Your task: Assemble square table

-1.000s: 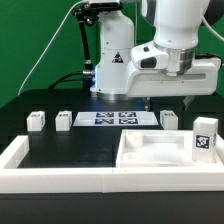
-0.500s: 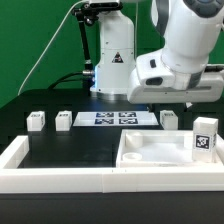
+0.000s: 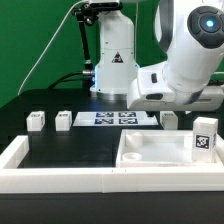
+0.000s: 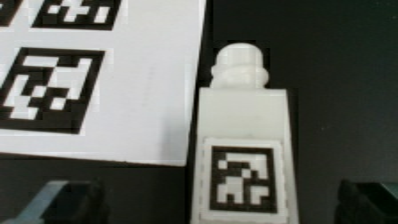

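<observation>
Square table top [image 3: 145, 152]: well apart from marker board [image 3: 120, 118], on camera side, one leg standing in its corner. Step in hand, by judgement: leg pick-up. Gripper [image 4: 214, 198]: jaws spread wide, gripping nothing, poised over leg [image 4: 240, 125] lying just beside marker board. Next move, likely: descend straight, centre jaws about leg, close without nudging marker board

leg [image 4: 244, 120] just beside marker board [image 4: 146, 100] | table top [image 3: 155, 158] before both
</observation>
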Tool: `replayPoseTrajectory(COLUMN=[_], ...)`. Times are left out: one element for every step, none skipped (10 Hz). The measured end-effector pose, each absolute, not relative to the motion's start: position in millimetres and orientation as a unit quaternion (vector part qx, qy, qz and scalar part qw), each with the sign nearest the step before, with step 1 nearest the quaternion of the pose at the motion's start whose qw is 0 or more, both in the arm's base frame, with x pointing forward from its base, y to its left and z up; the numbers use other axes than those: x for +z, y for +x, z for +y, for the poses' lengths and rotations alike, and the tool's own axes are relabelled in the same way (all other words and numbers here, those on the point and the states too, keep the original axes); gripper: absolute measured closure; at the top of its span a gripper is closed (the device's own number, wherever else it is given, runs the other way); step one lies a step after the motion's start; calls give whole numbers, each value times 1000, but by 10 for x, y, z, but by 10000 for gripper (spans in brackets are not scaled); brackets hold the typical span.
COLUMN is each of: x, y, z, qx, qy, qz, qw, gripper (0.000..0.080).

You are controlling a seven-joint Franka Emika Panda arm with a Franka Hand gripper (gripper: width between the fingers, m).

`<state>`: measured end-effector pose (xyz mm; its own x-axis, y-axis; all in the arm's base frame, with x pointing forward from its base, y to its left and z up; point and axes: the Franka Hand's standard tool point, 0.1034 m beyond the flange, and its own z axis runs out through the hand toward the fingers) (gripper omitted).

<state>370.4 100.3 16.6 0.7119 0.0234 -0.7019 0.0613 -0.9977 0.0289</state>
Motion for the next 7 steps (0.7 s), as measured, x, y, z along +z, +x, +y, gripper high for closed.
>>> replayPoseTrajectory(x=[149, 132, 121, 113, 110, 109, 109], y=[3681, 3665, 3643, 3619, 3605, 3602, 3603], z=[1018, 1027, 1024, 1016, 1009, 1004, 1001], qx=[-380, -381, -383, -385, -386, -387, -387], qy=[924, 924, 923, 922, 922, 922, 922], qz=[21, 19, 16, 15, 15, 14, 14], qw=[27, 29, 30, 31, 31, 31, 31], gripper=[150, 150, 150, 150, 164, 164, 333])
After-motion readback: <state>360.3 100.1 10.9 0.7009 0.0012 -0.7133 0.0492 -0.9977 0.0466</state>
